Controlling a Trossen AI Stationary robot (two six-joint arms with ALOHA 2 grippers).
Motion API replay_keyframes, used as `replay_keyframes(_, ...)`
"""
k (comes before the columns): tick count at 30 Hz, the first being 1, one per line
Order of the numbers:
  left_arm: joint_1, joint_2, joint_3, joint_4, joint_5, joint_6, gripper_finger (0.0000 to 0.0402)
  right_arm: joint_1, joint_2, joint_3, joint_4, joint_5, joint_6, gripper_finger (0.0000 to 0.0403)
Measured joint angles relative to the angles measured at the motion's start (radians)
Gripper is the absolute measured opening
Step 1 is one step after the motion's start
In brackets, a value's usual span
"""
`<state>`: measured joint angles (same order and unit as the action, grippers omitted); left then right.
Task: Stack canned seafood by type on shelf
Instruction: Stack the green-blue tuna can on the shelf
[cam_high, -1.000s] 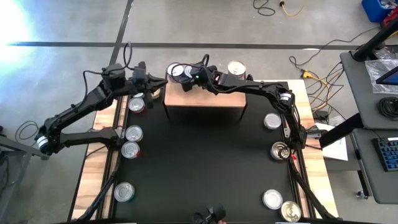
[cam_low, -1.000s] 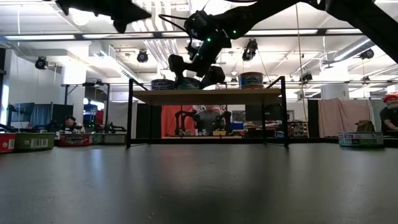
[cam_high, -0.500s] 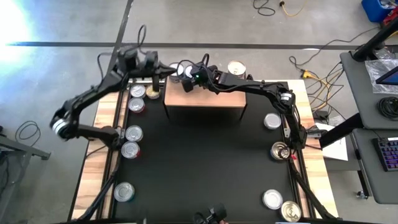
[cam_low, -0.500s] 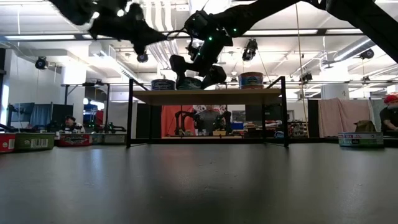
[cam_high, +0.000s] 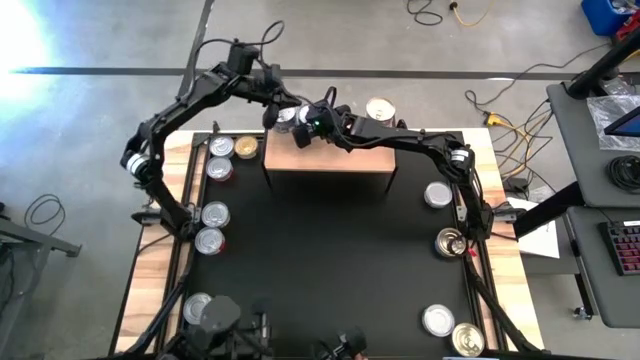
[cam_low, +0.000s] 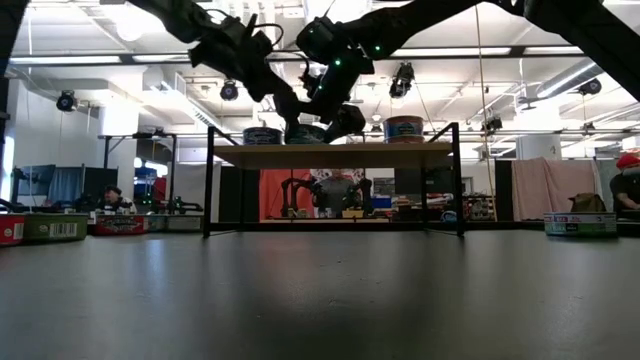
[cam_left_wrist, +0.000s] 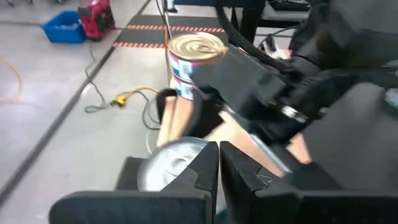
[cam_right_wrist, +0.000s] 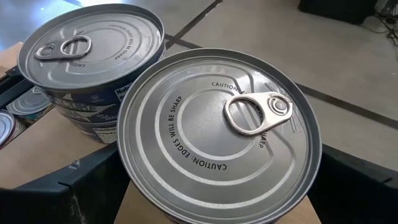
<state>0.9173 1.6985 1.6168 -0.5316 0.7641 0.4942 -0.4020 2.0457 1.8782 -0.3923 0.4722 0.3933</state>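
Note:
The shelf (cam_high: 330, 165) stands at the table's far middle, with cans on its light wood top. Two silver-topped cans sit side by side at its far left corner: one (cam_right_wrist: 217, 134) between the fingers of my open right gripper (cam_high: 300, 128), the other (cam_right_wrist: 93, 50) just beyond it. A gold-topped can (cam_high: 380, 108) stands at the shelf's far right. My left gripper (cam_left_wrist: 217, 165) is shut and empty. It hovers over the same far left corner, just above a can top (cam_left_wrist: 171, 162) and close to my right gripper. My right gripper has a finger on either side of the nearer can's wall, slanting down from the table's right. The can's wide top (cam_right_wrist: 217, 134) hides the sides, so I cannot tell whether the fingers touch it. The can stands upright.
Loose cans stand along the table's left side (cam_high: 215, 212) and right side (cam_high: 437, 194), with more near the front corners (cam_high: 438, 320). The black mat (cam_high: 330, 270) lies bare in front of the shelf. Both arms crowd the shelf's far left corner.
My left gripper has swung from beside the shelf's left end toward the table's far edge and right. It has turned and now hangs over the shelf's far left corner next to my right gripper. It has stayed shut.

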Motion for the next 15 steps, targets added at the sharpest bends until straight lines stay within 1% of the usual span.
replay_keyframes(3,0.001,0.023,0.042,-0.022,-0.047,0.072,0.0,0.001,0.0,0.0,-0.004,0.0,0.0,0.04)
replay_keyframes(6,-0.005,0.046,0.075,-0.089,-0.094,0.151,0.0,0.001,0.0,0.0,-0.014,0.0,0.001,0.04)
replay_keyframes(9,-0.011,0.071,0.085,-0.131,-0.091,0.179,0.0,0.0,0.0,0.0,-0.018,0.001,0.001,0.04)
replay_keyframes(15,-0.011,0.095,0.077,-0.13,-0.08,0.18,0.0,-0.002,-0.001,0.0,-0.019,0.0,-0.001,0.04)
